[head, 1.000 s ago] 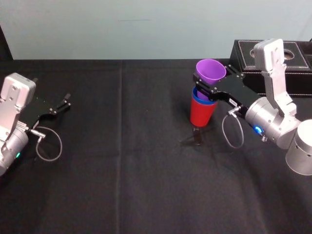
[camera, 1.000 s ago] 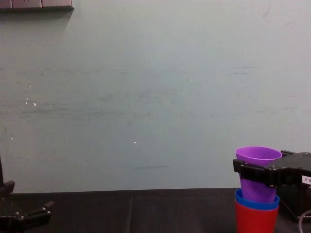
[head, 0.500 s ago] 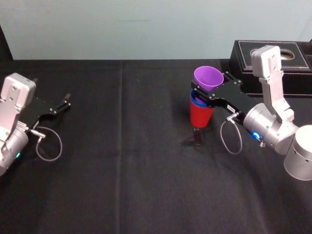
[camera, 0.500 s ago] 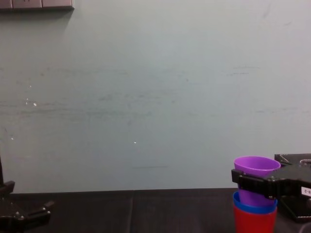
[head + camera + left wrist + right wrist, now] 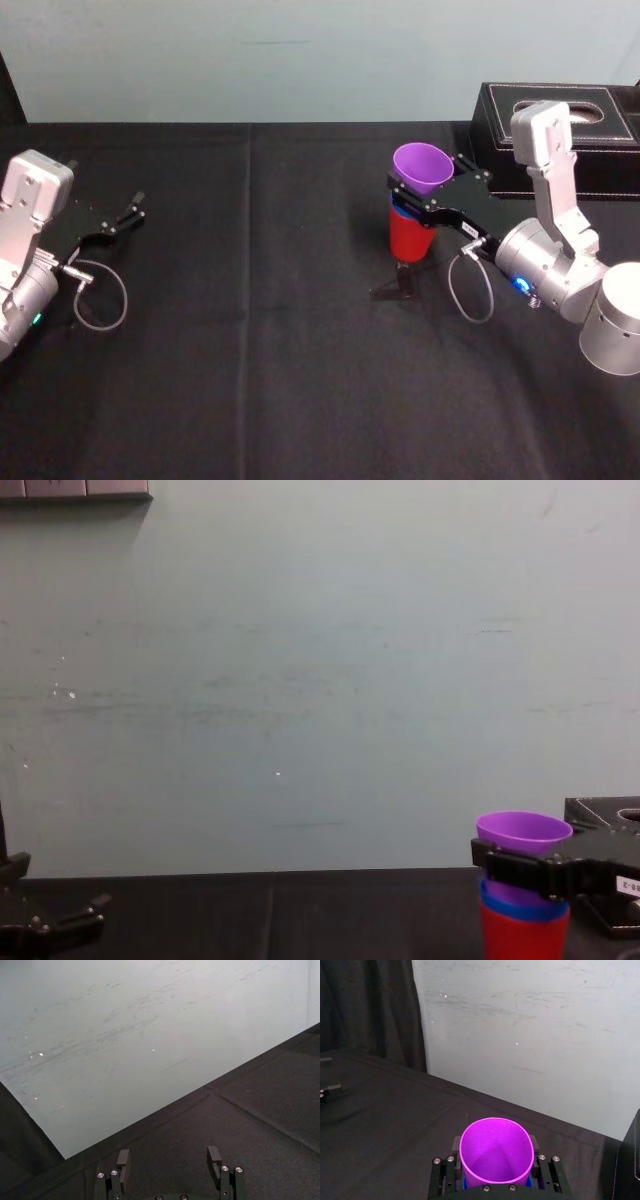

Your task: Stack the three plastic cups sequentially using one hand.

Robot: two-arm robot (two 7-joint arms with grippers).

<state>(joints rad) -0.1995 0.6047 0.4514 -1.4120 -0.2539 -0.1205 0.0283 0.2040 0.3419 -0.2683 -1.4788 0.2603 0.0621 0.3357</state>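
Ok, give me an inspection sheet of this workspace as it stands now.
Surface: black cloth over the table, with a seam running front to back.
Job's things: red cup upright on the cloth, blue cup nested in it, purple cup set into the blue one, its rim well above.
Clutter: black stitched box at the far right.
End effectors: right end effector shut on the purple cup below its rim; left end effector open, empty, parked at the left.
Cables: left cable loop and right cable loop, one at each wrist, both lying off the cups.
Surroundings: pale wall; dark curtain.
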